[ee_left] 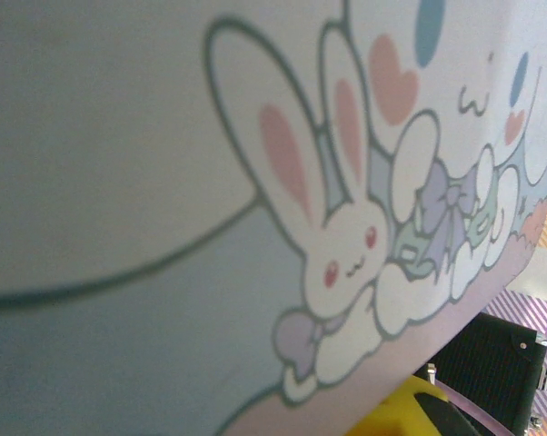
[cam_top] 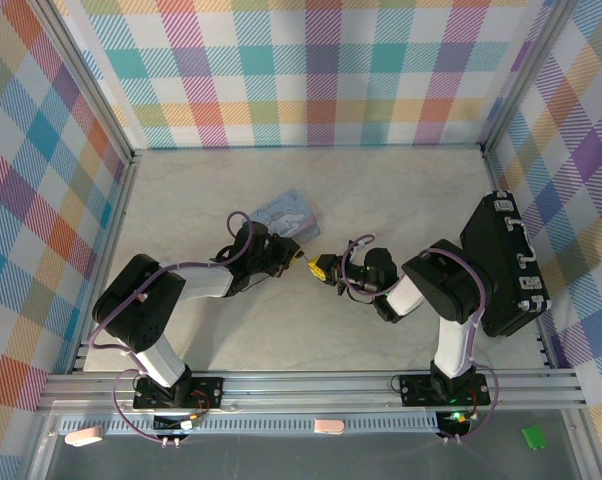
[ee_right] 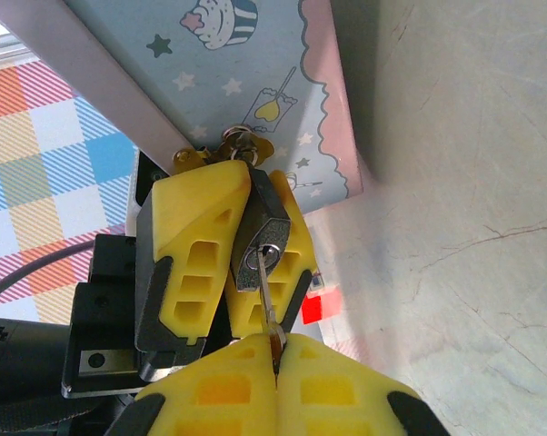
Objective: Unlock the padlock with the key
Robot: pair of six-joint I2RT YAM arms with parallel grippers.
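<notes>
You're clamping the small dark metal padlock (ee_right: 258, 247) mid-frame with the left gripper (ee_right: 253, 202) to steady it while the right gripper (ee_right: 277, 352) is pinching the thin silvery key (ee_right: 267, 304) inserted in it.

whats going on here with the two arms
The left claw grips the small padlock, which hangs on the cartoon tin box, keyhole facing the other arm. The right claw is shut on the key, whose tip sits in the keyhole. The padlock does not look unlocked yet.
</notes>
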